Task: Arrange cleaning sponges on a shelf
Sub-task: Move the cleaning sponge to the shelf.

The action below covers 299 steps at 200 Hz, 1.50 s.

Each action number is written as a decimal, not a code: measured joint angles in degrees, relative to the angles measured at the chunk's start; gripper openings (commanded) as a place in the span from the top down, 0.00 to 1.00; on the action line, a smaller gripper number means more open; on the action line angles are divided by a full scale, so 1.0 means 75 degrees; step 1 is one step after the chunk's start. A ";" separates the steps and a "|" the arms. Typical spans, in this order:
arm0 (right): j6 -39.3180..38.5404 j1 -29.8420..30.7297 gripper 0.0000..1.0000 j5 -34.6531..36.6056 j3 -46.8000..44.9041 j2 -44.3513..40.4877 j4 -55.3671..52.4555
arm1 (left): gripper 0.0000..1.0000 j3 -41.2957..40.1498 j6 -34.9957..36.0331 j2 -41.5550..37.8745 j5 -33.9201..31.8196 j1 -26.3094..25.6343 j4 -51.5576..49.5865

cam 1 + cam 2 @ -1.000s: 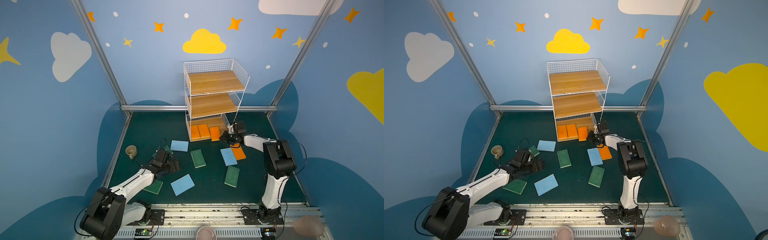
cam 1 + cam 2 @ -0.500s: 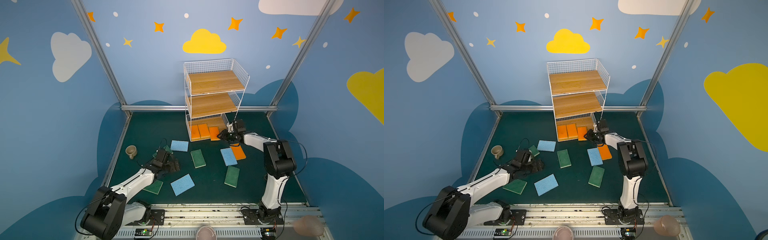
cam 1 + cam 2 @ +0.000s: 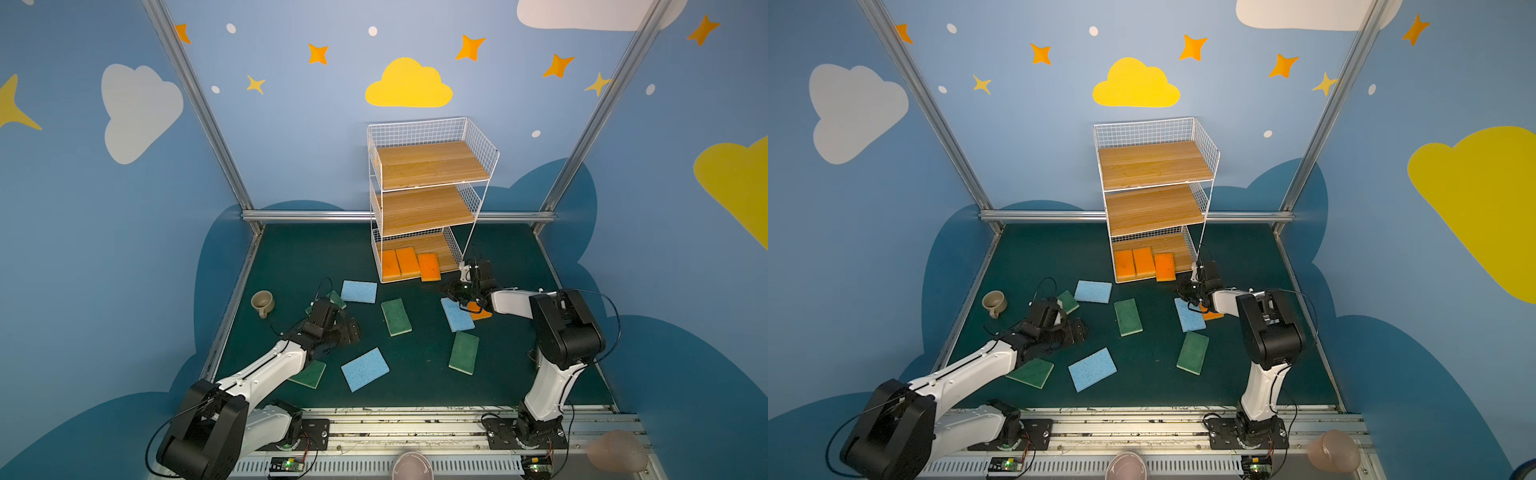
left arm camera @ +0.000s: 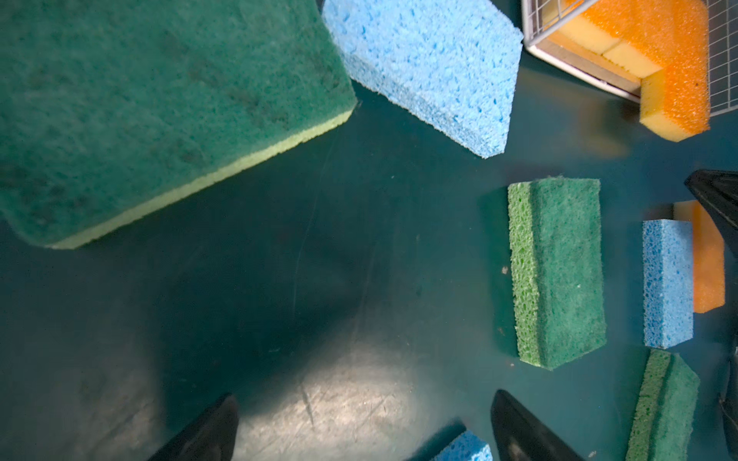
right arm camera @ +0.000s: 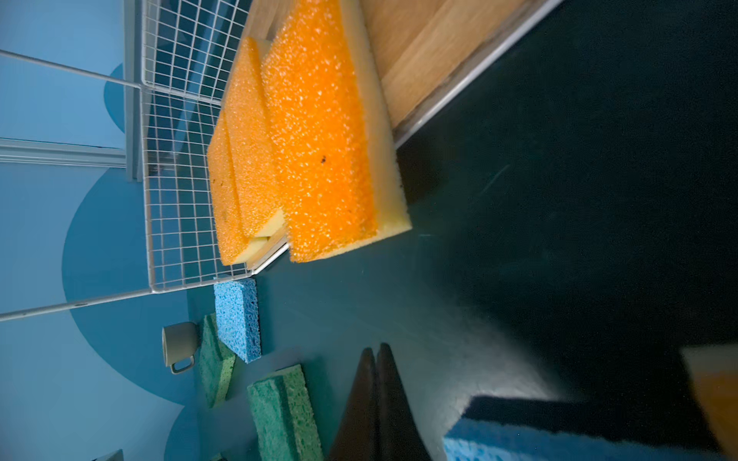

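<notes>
Blue walls painted with clouds and stars are seen around a dark green mat [image 3: 415, 395]. At the back of the mat a shelf [image 3: 428, 164] is stood. Three orange sponges [image 3: 407, 262] are laid side by side on its bottom plank, toward the left arm's side. The one nearest the right arm [image 5: 323, 151] is seen to stick out past the front rail. A fourth orange sponge [image 3: 482, 313] is found on the mat, touching a blue sponge [image 3: 457, 315] and partly hidden by the right arm.

Two more blue sponges [image 3: 359, 291] [image 3: 365, 369] and four green sponges [image 3: 396, 317] [image 3: 464, 353] [image 3: 309, 374] [image 3: 337, 298] are scattered flat over the mat. A cup [image 3: 262, 302] is set near the mat's edge on the left arm's side.

The right gripper [image 3: 455, 293] is held low between the shelf and that blue sponge. Its fingers [image 5: 377, 399] are pressed together with nothing pinched. The left gripper [image 3: 347, 328] is held low over the mat with its fingers [image 4: 207, 431] spread wide, and bare mat and the edge of a blue sponge are seen between them. Print on the small boards [image 3: 286, 464] by the arm bases is too small to be read.
</notes>
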 measured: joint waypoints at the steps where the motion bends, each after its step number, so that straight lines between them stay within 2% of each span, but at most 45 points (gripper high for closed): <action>1: 0.0017 0.0006 1.00 0.0003 -0.0003 0.0006 0.0047 | 0.02 -0.0006 0.0000 -0.0003 0.0000 0.0000 0.0000; 35: 0.0874 0.0140 1.00 0.0114 0.0006 0.0443 0.1008 | 0.02 -0.0012 -0.0006 -0.0090 0.0125 0.0000 0.0020; 88: 0.1507 0.0312 1.00 0.0769 0.0067 0.0831 0.1084 | 0.02 -0.0012 -0.0006 -0.0233 0.0303 0.0000 0.0041; 197: 0.1661 0.0119 1.00 0.1075 0.1154 0.1329 0.0860 | 0.02 -0.0012 -0.0020 -0.0230 0.0318 0.0000 0.0058; 299: 0.1655 0.0146 1.00 0.0758 0.1574 0.1597 0.0460 | 0.02 0.0038 -0.0029 0.0052 0.0277 0.0000 0.0061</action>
